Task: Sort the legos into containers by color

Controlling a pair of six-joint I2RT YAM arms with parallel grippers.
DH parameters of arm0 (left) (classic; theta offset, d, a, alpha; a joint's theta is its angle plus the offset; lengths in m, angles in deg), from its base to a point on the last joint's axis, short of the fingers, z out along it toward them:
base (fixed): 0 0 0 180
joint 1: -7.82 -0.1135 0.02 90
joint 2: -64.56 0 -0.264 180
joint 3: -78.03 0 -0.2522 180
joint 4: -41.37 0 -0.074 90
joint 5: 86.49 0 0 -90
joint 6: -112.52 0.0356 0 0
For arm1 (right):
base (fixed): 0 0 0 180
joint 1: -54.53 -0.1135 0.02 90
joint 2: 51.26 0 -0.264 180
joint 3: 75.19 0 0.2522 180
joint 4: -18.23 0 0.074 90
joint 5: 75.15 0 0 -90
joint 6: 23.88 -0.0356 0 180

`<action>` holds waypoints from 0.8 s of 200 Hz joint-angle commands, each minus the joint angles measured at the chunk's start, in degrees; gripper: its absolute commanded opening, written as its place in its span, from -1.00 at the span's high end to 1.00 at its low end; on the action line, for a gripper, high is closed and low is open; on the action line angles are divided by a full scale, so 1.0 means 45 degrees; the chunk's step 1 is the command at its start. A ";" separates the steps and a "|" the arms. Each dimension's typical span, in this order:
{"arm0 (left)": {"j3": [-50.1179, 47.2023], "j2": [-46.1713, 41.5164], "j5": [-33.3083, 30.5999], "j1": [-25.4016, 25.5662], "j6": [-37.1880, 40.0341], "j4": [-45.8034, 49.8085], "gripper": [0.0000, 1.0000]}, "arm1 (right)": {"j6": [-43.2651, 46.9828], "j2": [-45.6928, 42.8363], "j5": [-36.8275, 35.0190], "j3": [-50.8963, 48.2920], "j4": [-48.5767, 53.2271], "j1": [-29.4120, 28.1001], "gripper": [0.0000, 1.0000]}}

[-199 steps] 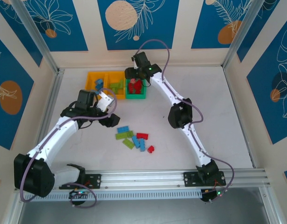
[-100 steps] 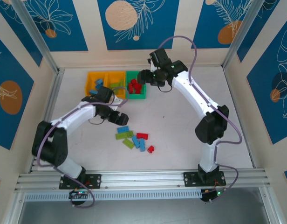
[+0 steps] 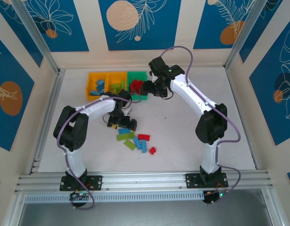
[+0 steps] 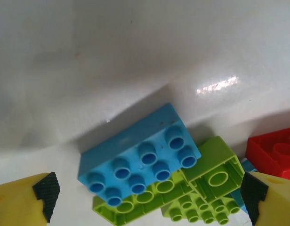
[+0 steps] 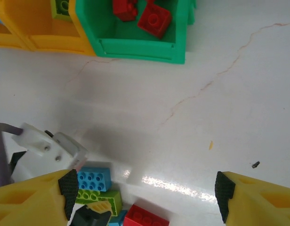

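**Both grippers open; loose bricks lay on the table short of the green bin**

The green bin [image 3: 137, 98] sat at the right end of a row of three containers. The middle yellow bin [image 3: 117, 73] touched its left wall, and the outer yellow bin [image 3: 89, 84] stood beyond that. Red bricks [image 3: 135, 86] lay inside the green bin. From overhead the middle yellow bin appeared to hold light green pieces and the outer one blue, though they were small in that view.

The right gripper [image 3: 152, 89] hung just beside the green bin's right wall. Its fingers were spread wide with nothing between them. Its wrist camera looked down on the bin's near wall and the bare white table [image 5: 206, 117] in front of it.

The left gripper [image 3: 121, 123] was on the arm-base side of the green bin, lowered over the loose pile [image 3: 135, 140]. Its jaws stood wide apart and gripped nothing. In the left wrist view a blue brick [image 4: 140, 162] lay studs-up between the fingertips [image 4: 45, 190], touched by neither. Light green bricks [image 4: 201, 186] lay right against the blue brick, and a red brick [image 4: 272, 150] was at the frame's right edge.

The rest of the pile lay farther from the green bin than the left gripper. A lone red brick [image 3: 152, 150] was the piece farthest from the bin.
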 commanded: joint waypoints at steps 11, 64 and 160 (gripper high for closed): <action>0.0122 0.0360 -0.1243 0.0349 -0.1878 0.1027 -1.00 | 0.0506 -0.0447 0.0141 -0.0065 0.0801 -0.0198 -0.58; -0.0475 0.0412 -0.0996 0.0444 -0.2814 -0.1287 -1.00 | 0.0531 -0.2179 -0.0181 -0.2038 0.0570 -0.0514 -0.59; -0.0563 0.0693 -0.2094 0.0569 -0.4214 -0.0489 -0.66 | 0.1142 -0.2254 -0.0312 -0.1823 0.0940 -0.0571 -0.59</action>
